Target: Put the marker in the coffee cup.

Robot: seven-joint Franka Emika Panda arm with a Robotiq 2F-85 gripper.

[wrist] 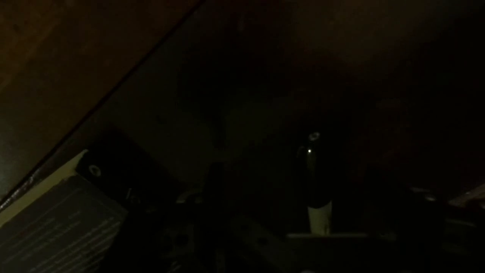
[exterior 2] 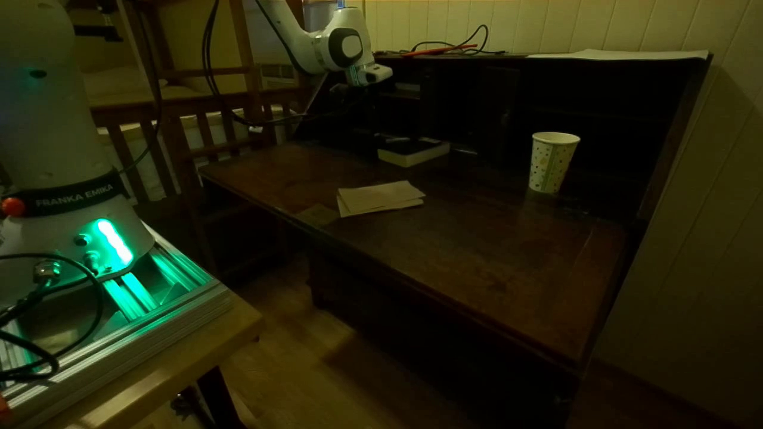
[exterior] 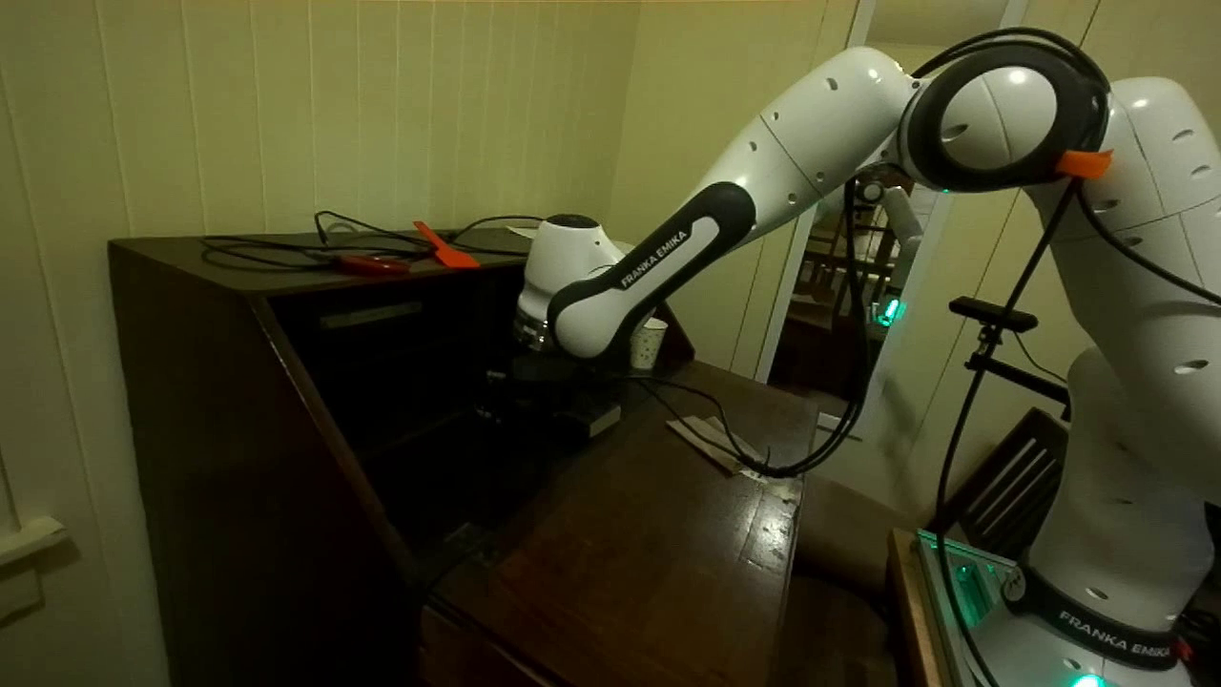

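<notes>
The coffee cup shows as a pale paper cup with dots and stands upright on the dark desk in both exterior views (exterior 2: 554, 164) (exterior: 649, 343). The marker (wrist: 317, 182), with a black cap and white body, shows in the very dark wrist view. My gripper (wrist: 299, 172) looks open, with its dim fingers apart on either side of the marker. I cannot tell whether a finger touches it. In an exterior view the gripper (exterior: 491, 396) is low in the dark desk recess, away from the cup. The marker is hidden in both exterior views.
A thick book (exterior 2: 414, 154) lies beside the gripper, and it also shows in the wrist view (wrist: 64, 227) with a black object against it. Folded pale paper (exterior 2: 381, 198) lies near the front edge. A cable and an orange spatula (exterior: 446, 250) lie on the desk top (exterior: 191, 253).
</notes>
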